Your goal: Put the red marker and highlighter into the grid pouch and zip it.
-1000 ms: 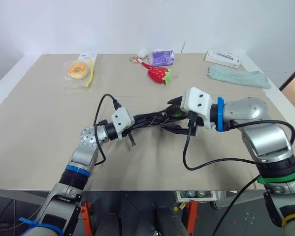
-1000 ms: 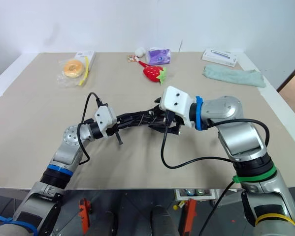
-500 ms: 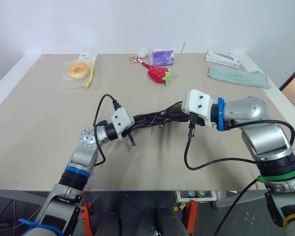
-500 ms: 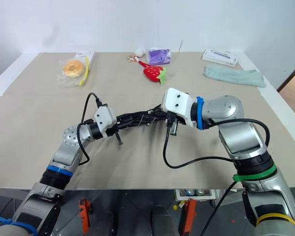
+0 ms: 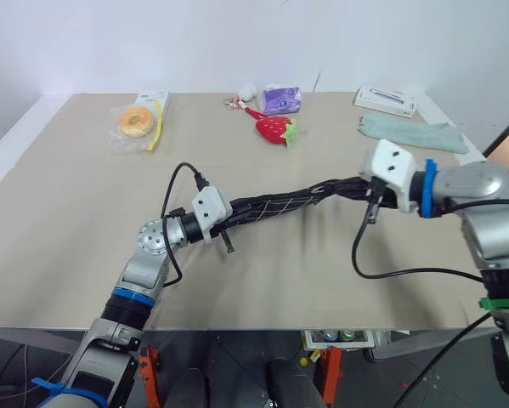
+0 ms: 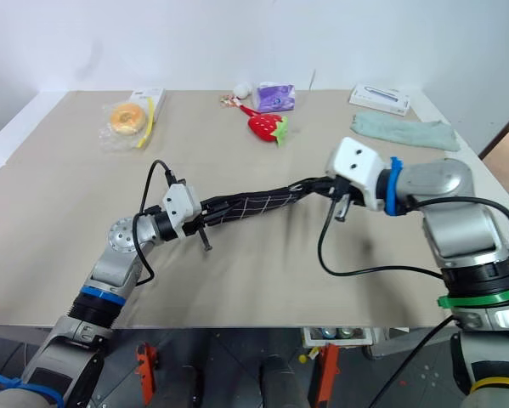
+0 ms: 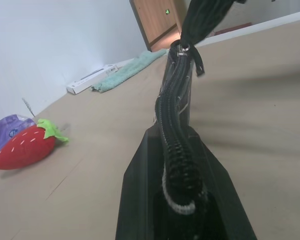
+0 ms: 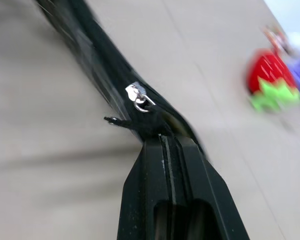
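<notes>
The grid pouch (image 5: 275, 205), black with thin white lines, hangs stretched in the air above the table between both grippers. My left gripper (image 5: 230, 216) is shut on its left end, with the zipper's teeth running out between the fingers (image 7: 139, 185). My right gripper (image 5: 358, 184) is shut on the pouch's right end by the silver zipper slider (image 8: 136, 95). The zipper looks closed along the length that I see in the left wrist view. The red marker and the highlighter are hidden.
Along the table's far side lie a bagged donut (image 5: 136, 121), a red plush strawberry (image 5: 273, 128), a purple packet (image 5: 279, 99), a white box (image 5: 385, 101) and a green cloth (image 5: 411, 133). Bare tabletop (image 5: 262, 272) spreads below the pouch.
My right gripper closed on the pouch's right end and moved to the right, drawing the pouch out long and taut. The left gripper stayed where it was.
</notes>
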